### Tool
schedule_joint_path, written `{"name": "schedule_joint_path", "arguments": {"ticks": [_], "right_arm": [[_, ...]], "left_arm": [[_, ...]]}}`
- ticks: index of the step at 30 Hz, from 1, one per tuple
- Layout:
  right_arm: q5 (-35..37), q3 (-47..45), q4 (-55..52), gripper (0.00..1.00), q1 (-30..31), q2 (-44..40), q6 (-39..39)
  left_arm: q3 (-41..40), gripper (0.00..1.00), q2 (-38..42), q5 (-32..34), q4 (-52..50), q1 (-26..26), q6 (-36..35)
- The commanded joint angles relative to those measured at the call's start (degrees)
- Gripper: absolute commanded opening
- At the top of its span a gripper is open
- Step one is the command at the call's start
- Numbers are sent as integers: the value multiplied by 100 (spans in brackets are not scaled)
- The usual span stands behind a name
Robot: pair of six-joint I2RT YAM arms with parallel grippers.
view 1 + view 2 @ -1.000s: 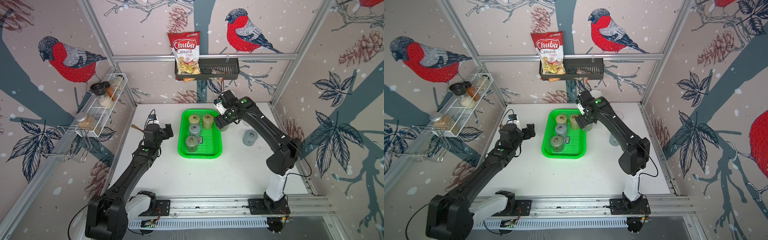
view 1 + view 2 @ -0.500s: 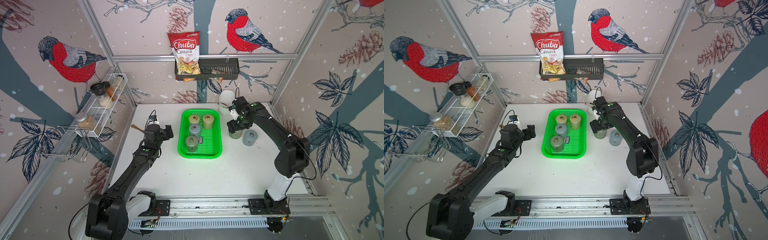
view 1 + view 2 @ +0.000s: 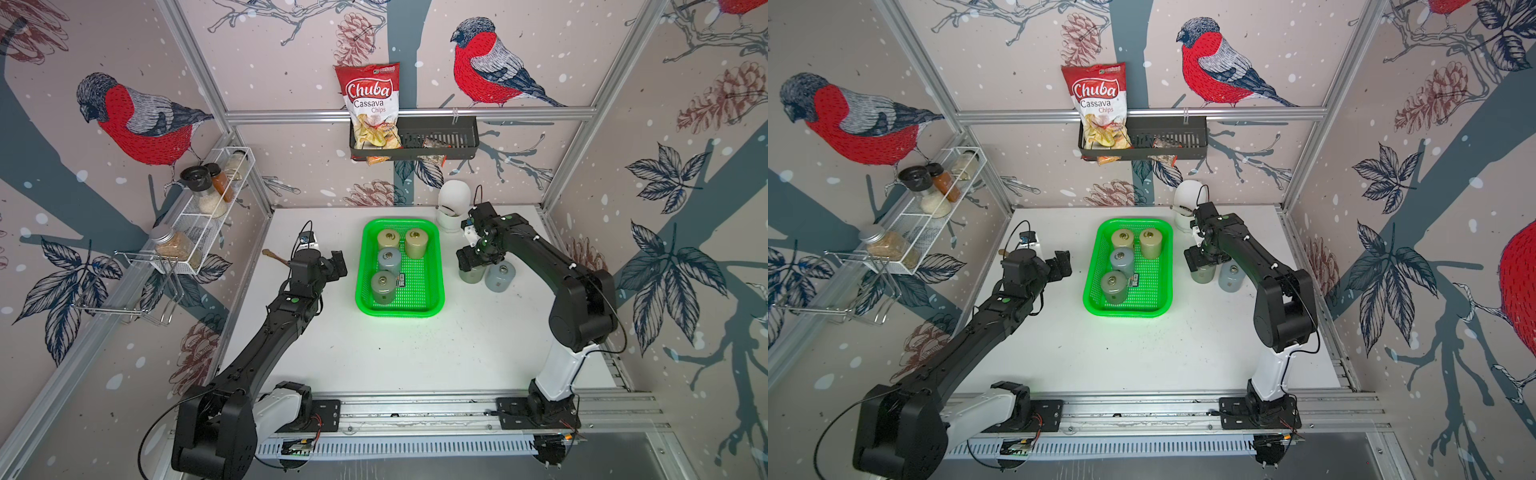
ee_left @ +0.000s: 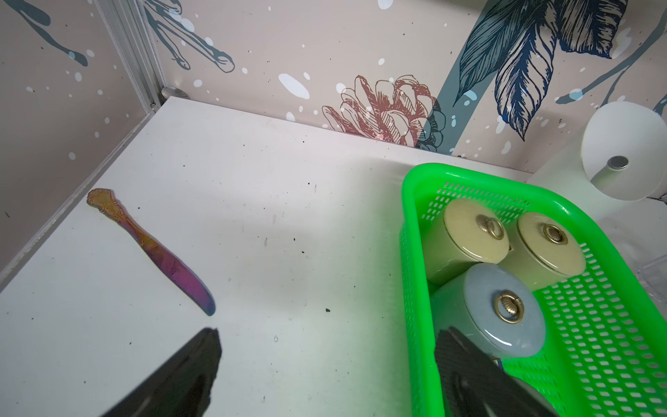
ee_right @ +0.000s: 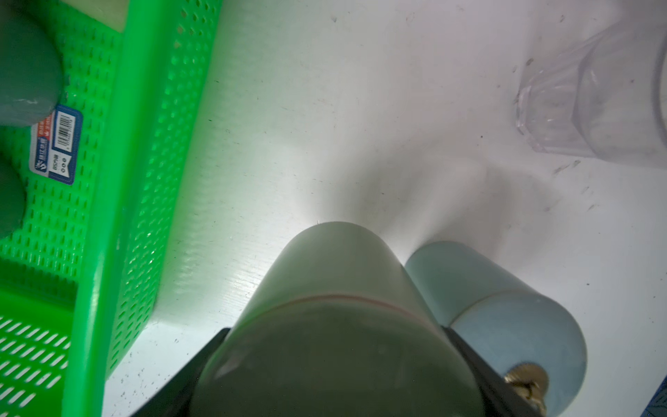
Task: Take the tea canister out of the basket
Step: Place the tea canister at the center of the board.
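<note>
Right gripper [image 3: 471, 266] has carried tea canister [image 3: 471, 275] out (now beside basket [image 3: 395, 312]).

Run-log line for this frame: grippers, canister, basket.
right gripper: shut on grey-green canister | canister: outside basket, beside blue canister | left gripper: open, empty

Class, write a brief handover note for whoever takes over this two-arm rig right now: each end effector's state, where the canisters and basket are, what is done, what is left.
Left end effector: open, empty, beside the bright green perforated plastic basket.
Right end effector: shut on a grey-green cylindrical tea canister, outside the basket, close beside a blue-grey cylindrical canister on the white table. Whether its base has touched down is unclear.
Done: that canister is out of the basket.
Left: release it and withdraw. Four more lidded canisters stand in the basket.
</note>
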State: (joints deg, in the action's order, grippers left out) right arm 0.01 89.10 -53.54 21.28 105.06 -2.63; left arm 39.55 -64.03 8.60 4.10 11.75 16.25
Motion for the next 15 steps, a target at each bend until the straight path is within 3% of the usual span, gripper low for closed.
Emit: {"name": "schedule_joint_path", "arguments": {"ticks": [1,15], "right_arm": [[-71,-82,337,0,-37,33,8],[-80,-272,650,0,-89,305,-17]], "left_arm": [[-17,97,-22,-69,146,16,-8],[-9,97,-56,-51,158,22,-4]]}}
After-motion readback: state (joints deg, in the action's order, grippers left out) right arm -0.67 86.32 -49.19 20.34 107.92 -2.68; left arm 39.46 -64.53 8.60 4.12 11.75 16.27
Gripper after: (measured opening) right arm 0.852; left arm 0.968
